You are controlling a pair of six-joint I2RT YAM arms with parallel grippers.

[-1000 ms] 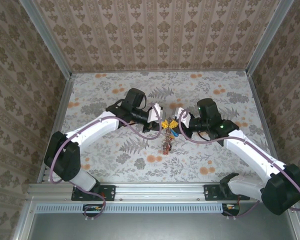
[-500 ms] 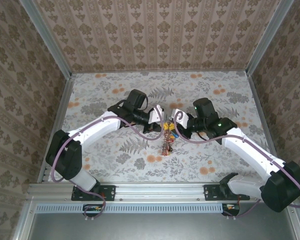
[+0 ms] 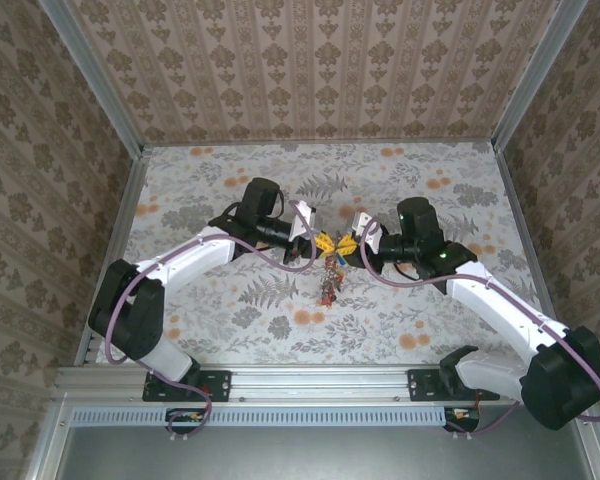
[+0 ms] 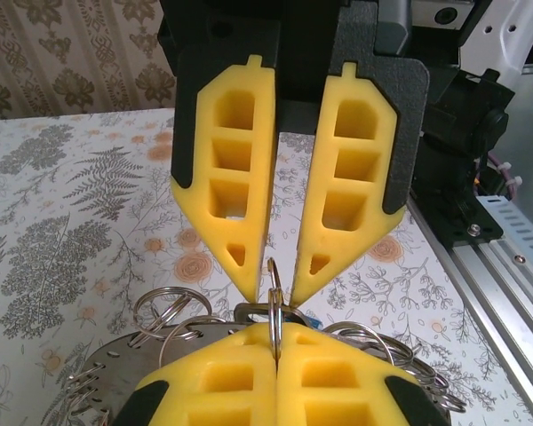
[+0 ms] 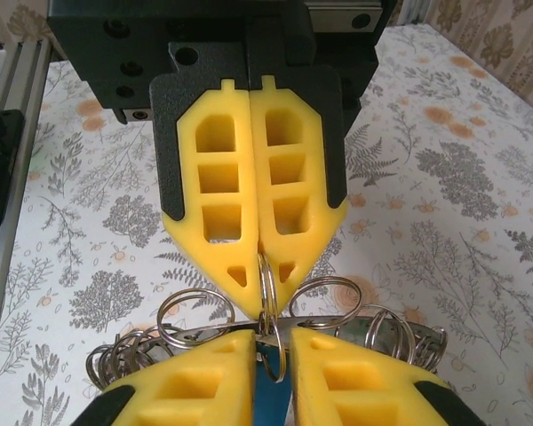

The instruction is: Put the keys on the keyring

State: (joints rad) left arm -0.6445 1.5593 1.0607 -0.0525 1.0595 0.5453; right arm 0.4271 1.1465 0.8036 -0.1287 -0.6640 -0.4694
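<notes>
Above the middle of the table my two grippers meet tip to tip. The left gripper (image 3: 325,243) (image 4: 275,335) is shut on a small silver split ring (image 4: 274,297) (image 5: 267,284), pinched edge-on between its yellow pads. The right gripper (image 3: 348,245) (image 5: 273,342) faces it with its jaws slightly apart on either side of that ring. A blue key head (image 5: 271,390) shows in the gap between them. The keyring (image 3: 330,283), a flat metal plate hung with many small rings (image 5: 195,319) and coloured heads, hangs under both grippers.
The floral tabletop (image 3: 220,300) lies open on all sides of the hanging bunch. Patterned walls close off the left, back and right. An aluminium rail (image 3: 310,380) with both arm bases runs along the near edge.
The right gripper's jaws have parted from shut. The left gripper has finished shutting on the small ring. Both wrists shifted a little, and the bunch hangs slightly higher.
</notes>
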